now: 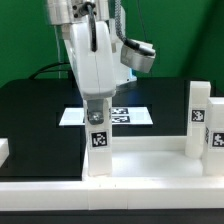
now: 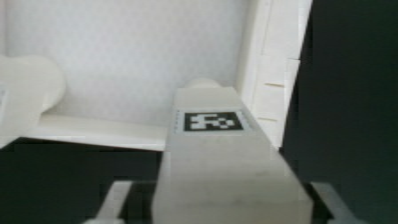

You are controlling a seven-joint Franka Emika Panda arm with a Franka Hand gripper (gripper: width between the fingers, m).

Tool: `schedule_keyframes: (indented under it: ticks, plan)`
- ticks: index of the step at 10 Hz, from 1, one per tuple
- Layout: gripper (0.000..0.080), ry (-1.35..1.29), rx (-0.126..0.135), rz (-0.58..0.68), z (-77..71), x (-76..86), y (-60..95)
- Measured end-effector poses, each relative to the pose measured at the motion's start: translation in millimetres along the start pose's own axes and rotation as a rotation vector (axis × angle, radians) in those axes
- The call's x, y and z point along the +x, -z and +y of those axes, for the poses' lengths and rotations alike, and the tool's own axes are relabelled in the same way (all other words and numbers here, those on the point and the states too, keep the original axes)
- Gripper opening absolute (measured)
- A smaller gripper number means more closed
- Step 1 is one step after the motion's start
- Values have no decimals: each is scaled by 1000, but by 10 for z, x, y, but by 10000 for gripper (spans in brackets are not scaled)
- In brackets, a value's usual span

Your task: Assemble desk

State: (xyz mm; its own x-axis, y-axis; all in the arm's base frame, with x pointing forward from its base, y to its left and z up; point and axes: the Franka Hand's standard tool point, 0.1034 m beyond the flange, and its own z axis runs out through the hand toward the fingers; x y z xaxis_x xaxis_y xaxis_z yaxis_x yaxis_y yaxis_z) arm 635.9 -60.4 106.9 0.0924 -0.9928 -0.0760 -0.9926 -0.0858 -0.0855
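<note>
The white desk slab (image 1: 140,160) lies across the front of the exterior view, raised rim up. A square white leg (image 1: 98,140) with a black-and-white tag stands upright at the slab's corner. My gripper (image 1: 97,108) comes down from above and is shut on this leg's top. A second tagged leg (image 1: 200,122) stands upright on the slab at the exterior view's right. In the wrist view the held leg (image 2: 217,150) fills the middle between my fingers (image 2: 125,200), with the gripper (image 2: 226,198) around it and the slab (image 2: 125,60) beyond.
The marker board (image 1: 128,115) lies on the black table behind the slab. A white part (image 1: 4,150) shows at the exterior view's left edge. A green backdrop stands behind. A rounded white shape (image 2: 25,90) sits beside the held leg in the wrist view.
</note>
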Motion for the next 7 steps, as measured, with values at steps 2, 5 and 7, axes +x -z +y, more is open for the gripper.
schedule_keyframes:
  ticks: [2,5,7]
  plan:
    - [291,119,-2,3,-2,-4,2]
    - [616,602,-14,-9,36,-60,-21]
    - [639,711,-17,-7,39,-50,-24]
